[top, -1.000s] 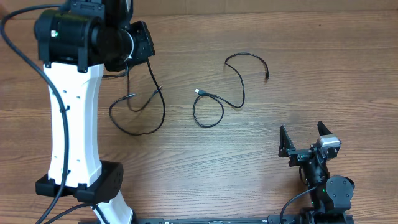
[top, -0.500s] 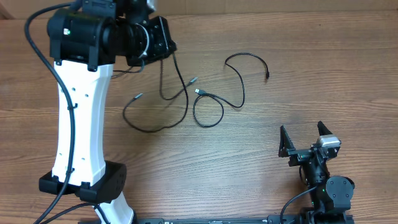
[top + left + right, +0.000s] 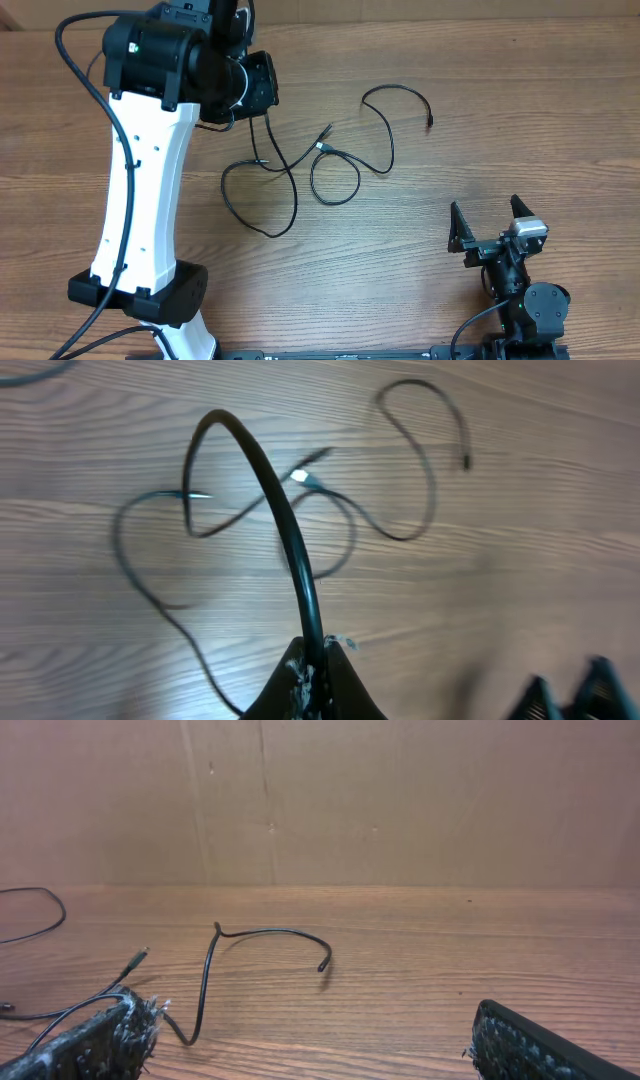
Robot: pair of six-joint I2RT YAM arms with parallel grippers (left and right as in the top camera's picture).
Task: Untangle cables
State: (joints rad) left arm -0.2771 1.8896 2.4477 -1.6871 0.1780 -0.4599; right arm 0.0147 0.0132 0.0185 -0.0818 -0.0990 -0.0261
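Observation:
Three thin black cables lie on the wooden table. My left gripper [image 3: 318, 675] is shut on one cable [image 3: 262, 190] and holds its upper part off the table. That cable hangs in a loose loop, and one plug end [image 3: 326, 130] reaches toward the second cable. The gripper itself is visible at the arm's end in the overhead view. The second cable [image 3: 372, 155] lies free, with a small loop [image 3: 335, 183] and a curved tail ending in a plug [image 3: 430, 121]. In the left wrist view these two cables [image 3: 330, 520] cross. My right gripper [image 3: 490, 226] is open and empty at the front right, far from all three.
The white left arm [image 3: 135, 200] stands over the table's left side with its base at the front left. A cardboard wall [image 3: 320, 800] backs the table's far edge. A thick black robot wire [image 3: 75, 60] arcs beside the left arm.
My left gripper has carried its cable rightward, toward the second cable. Its hanging loop has swung right and its plug end now lies by the second cable's plug. The right arm has not moved.

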